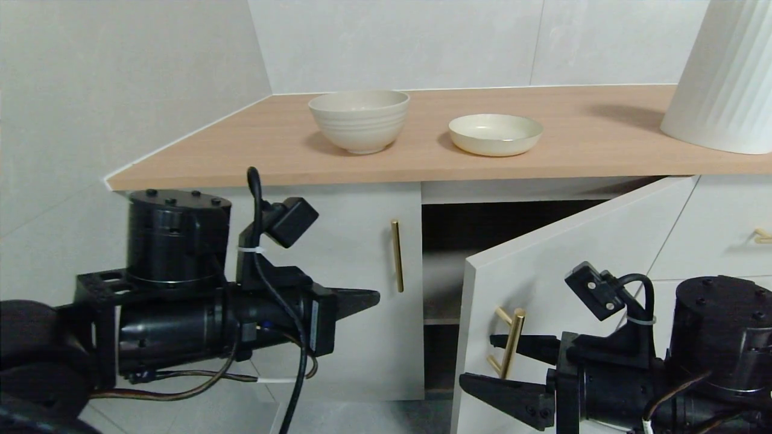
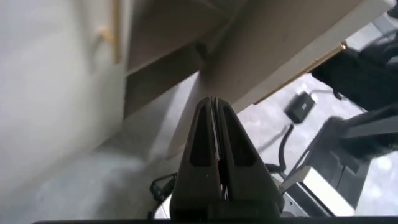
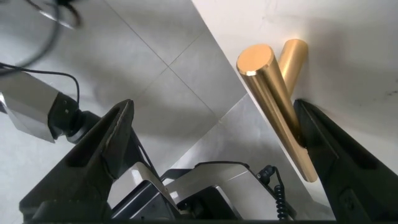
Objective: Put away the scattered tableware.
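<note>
While sitting far back on the matte wood-grain countertop [image 1: 271, 150], apart: deep ribbed cream bowl [image 1: 359, 120] at left, shallow smooth cream dish [image 1: 495, 134] to its right. Near right, black right gripper [image 1: 479, 361] spread wide, pointed fingers either side of the round brass handle [image 1: 512, 340] on the open white cabinet door [image 1: 573, 241], contact unclear. Near left, wedge-shaped left gripper [image 1: 374, 296] pinched together, holding nothing, before the closed door [image 1: 350, 241].

I am holding the left arm low and level, the left gripper [image 1: 369, 296] pointing toward the robot's right, jaws pressed together. I am holding the right arm low opposite, the right gripper [image 1: 484, 361] pointing leftward, jaws spread wide, one above the other.
</note>
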{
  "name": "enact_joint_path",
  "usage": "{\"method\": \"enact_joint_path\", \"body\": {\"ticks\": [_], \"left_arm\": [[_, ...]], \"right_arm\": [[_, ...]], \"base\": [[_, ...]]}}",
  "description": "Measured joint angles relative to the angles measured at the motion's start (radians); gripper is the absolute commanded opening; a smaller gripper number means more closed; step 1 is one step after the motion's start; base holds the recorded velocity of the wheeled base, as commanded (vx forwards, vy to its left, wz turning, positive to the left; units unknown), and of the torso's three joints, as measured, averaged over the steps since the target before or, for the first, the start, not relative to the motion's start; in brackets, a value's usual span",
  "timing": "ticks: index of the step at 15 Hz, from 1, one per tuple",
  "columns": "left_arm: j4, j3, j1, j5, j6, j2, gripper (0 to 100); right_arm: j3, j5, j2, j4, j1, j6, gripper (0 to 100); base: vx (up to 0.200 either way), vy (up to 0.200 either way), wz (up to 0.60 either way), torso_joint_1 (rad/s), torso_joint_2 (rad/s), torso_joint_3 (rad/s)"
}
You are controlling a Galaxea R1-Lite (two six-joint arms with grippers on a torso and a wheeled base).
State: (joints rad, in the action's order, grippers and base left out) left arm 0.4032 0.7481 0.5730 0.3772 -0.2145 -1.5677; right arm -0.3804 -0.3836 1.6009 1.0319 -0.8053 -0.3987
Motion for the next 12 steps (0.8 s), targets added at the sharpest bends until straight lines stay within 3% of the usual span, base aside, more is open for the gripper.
{"method": "enact_joint_path", "body": {"ticks": [4,7,12], "left_arm": [[0.233,0.022,0.091,0.015,0.002,-0.186,0],[0.481,0.031,0.152,0.009,-0.034,-0.316,0],[0.674,-0.054,0.189,0.016,-0.040,-0.386,0]], "right_arm": [[0.004,-0.001,-0.002,0.000,0.000,0.000,100],[0.005,0.000,-0.006,-0.002,0.000,0.001,100],[0.005,0.003,-0.010,-0.004,0.001,0.006,100]], "base": [[0.000,0.000,0.00,0.000,0.00,0.000],[0.000,0.000,0.00,0.000,0.00,0.000],[0.000,0.000,0.00,0.000,0.00,0.000]]}}
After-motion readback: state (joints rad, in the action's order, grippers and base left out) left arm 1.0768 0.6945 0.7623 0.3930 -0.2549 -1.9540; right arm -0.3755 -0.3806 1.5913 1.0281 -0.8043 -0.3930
